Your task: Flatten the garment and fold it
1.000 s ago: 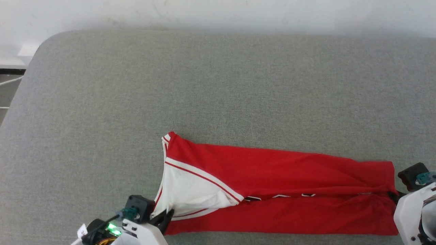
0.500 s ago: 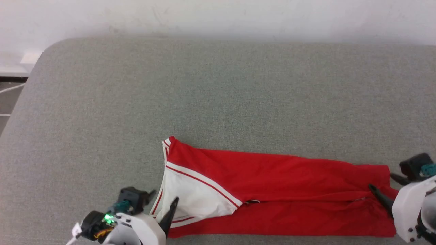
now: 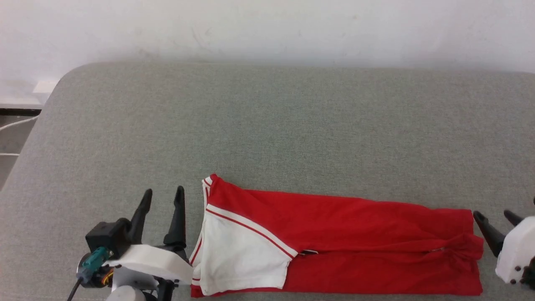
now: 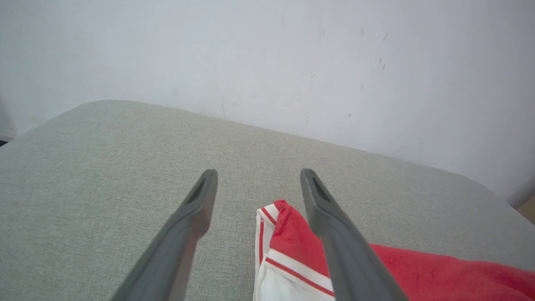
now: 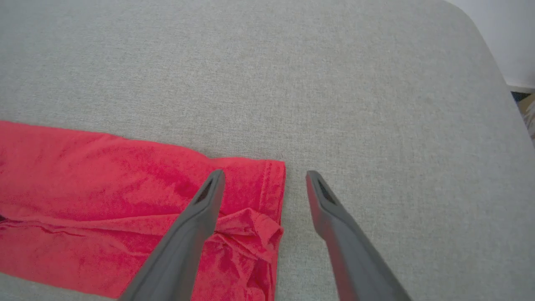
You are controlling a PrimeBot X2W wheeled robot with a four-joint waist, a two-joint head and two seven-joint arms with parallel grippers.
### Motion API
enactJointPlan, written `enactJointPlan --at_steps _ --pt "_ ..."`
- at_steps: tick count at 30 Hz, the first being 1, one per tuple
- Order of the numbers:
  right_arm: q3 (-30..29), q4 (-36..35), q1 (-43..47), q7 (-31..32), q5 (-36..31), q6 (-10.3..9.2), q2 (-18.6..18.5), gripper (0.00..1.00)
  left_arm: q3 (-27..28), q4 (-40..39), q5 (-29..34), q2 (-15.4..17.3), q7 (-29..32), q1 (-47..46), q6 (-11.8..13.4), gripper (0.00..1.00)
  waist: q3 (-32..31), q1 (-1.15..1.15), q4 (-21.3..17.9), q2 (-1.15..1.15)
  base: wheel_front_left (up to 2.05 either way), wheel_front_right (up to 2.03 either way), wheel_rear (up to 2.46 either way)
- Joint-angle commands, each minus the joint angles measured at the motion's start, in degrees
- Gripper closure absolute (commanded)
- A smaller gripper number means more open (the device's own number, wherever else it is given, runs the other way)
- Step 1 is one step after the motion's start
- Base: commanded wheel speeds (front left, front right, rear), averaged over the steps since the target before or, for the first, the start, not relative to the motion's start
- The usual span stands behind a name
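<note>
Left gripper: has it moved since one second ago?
Yes. Against the garment, the left gripper has come off its white sleeve and gone leftward; it is open, beside it.

Head camera: high, facing forward and down over the grey desk (image 3: 267, 125) toward the white wall (image 3: 267, 29), garment (image 3: 334, 217) in frame end to end. Left wrist camera: low, close, along the left tool (image 4: 258, 172) toward the wall, sharing the garment's sleeve end. Right wrist camera: close, steeply downward along the right tool (image 5: 265, 172), sharing the hem end.
</note>
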Motion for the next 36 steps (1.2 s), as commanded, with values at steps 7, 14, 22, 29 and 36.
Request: enactJointPlan --at_steps 7,14,22,29,36 --pt "-10.13 1.93 2.24 2.41 -8.21 -0.11 13.7 0.0 6.33 -4.73 8.34 -4.94 -0.65 2.65 -1.65 0.0 0.99 0.0 0.57 0.0 0.0 0.0 0.0" --pt "-15.62 7.84 0.4 2.2 -13.58 -0.11 19.36 0.0 10.91 -5.87 13.88 -8.7 -0.67 4.22 -4.88 0.0 2.63 0.0 1.19 0.0 0.0 0.0 0.0" --pt "-15.11 14.53 -1.29 0.67 -13.8 -0.11 20.75 0.0 13.67 -5.31 17.39 -11.84 -0.67 4.06 -7.8 0.0 5.23 0.0 2.15 0.0 0.0 0.0 0.0" --pt "-10.78 16.46 -0.52 0.46 -12.49 -0.11 20.35 1.0 15.24 -4.37 18.96 -13.48 -0.67 3.75 -9.45 0.0 5.8 0.0 2.43 0.0 0.0 0.0 0.0" --pt "-13.66 14.21 -1.79 -3.45 -13.7 -0.11 16.51 1.0 16.79 -2.72 20.03 -14.47 -0.67 3.88 -10.91 0.0 4.25 0.0 1.71 0.0 0.0 0.0 0.0"
